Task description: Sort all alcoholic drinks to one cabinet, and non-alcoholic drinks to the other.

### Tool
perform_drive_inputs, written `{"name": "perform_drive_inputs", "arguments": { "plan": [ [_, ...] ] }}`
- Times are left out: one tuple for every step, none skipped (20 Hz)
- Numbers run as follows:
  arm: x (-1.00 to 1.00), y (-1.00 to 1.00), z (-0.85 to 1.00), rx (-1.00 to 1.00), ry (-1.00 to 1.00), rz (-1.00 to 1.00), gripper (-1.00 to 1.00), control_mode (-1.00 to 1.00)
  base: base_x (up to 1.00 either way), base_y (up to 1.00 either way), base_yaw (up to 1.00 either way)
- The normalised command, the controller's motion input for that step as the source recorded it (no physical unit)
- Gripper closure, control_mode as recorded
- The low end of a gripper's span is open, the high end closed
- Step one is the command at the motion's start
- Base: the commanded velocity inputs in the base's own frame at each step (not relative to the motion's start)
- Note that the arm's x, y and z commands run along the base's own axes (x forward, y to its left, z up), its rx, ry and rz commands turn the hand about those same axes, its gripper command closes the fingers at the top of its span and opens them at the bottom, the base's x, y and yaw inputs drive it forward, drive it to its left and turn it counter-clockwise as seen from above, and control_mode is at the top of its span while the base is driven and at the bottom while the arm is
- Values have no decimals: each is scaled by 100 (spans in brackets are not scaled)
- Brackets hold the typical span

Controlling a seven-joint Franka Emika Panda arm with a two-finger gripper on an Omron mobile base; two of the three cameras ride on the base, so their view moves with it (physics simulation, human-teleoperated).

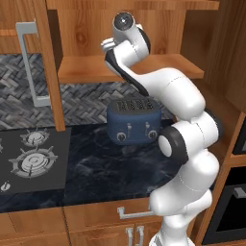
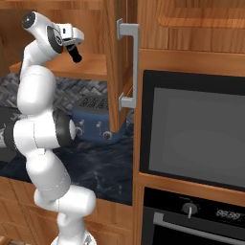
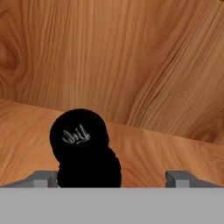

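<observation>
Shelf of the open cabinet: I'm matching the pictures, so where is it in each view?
Left base view: shelf across the centre, passing behind the arm's upper links.
Right base view: upper left, beside the arm's top.
Hand view: lower half, under the black bottle.
Shared landmark: blue toaster, below the shelf in both base views.

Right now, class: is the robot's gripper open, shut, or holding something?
Gripper: open, fingertips spread wide; the black bottle is tilted between them over the cabinet shelf, ungripped.

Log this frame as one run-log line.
phase: release | gripper: open | black bottle: tilted over cabinet shelf, between fingertips | blue toaster: on counter
</observation>
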Motion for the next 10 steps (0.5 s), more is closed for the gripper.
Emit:
{"name": "perform_drive_inputs", "arguments": {
  "plan": [
    [0,-10,-5,0,-3,0,-100,-100,0,0,0],
    [0,-10,-5,0,-3,0,-100,-100,0,0,0],
    [0,-10,-6,0,-3,0,-100,-100,0,0,0],
    [1,-8,-4,0,-3,0,-100,-100,0,0,0],
    [8,0,-1,0,0,0,-100,-100,0,0,0],
    [14,0,0,0,0,0,-100,-100,0,0,0],
    [17,0,0,0,0,0,-100,-100,0,0,0],
    [18,0,0,0,0,0,-100,-100,0,0,0],
    [20,0,0,0,0,0,-100,-100,0,0,0],
    [20,0,0,0,0,0,-100,-100,0,0,0]
  ]
}}
